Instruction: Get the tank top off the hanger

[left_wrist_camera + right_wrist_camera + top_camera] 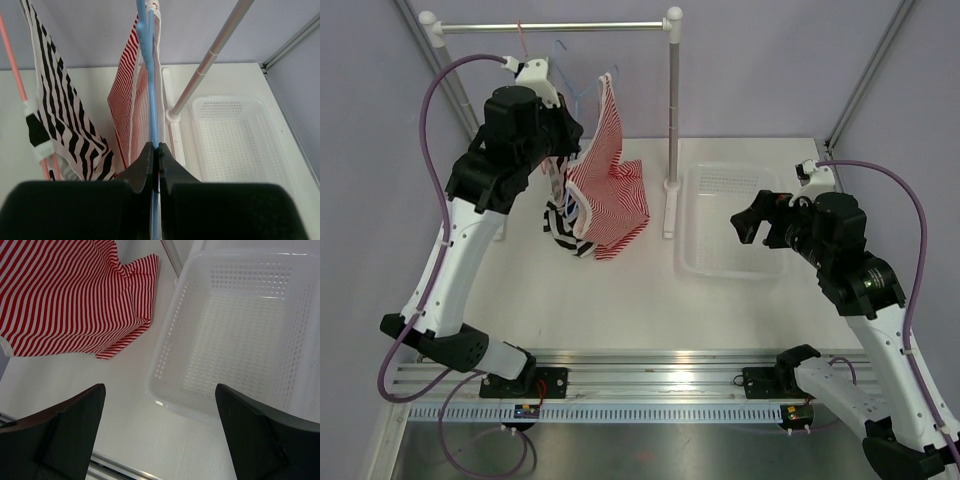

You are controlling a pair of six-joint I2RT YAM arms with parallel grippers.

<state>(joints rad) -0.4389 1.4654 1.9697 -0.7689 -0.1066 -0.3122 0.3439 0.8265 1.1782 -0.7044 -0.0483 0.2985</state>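
The red-and-white striped tank top [610, 190] hangs on the light-blue hanger [582, 98], whose hook is off the rack rod. My left gripper [563, 160] is shut on the blue hanger's thin bar; in the left wrist view the jaws [155, 150] pinch the hanger [148, 75], with the tank top [127, 90] draped on both sides of it. My right gripper [745, 222] is open and empty, above the table by the basket. In the right wrist view [160, 390] the tank top [65, 295] shows at the upper left, apart from the fingers.
A black-and-white wide-striped top [565, 222] hangs on a pink hanger [12, 55] just left of the tank top. The rack's rod [550, 27] and right post [672, 110] stand at the back. A white perforated basket [692, 262] sits right of the post.
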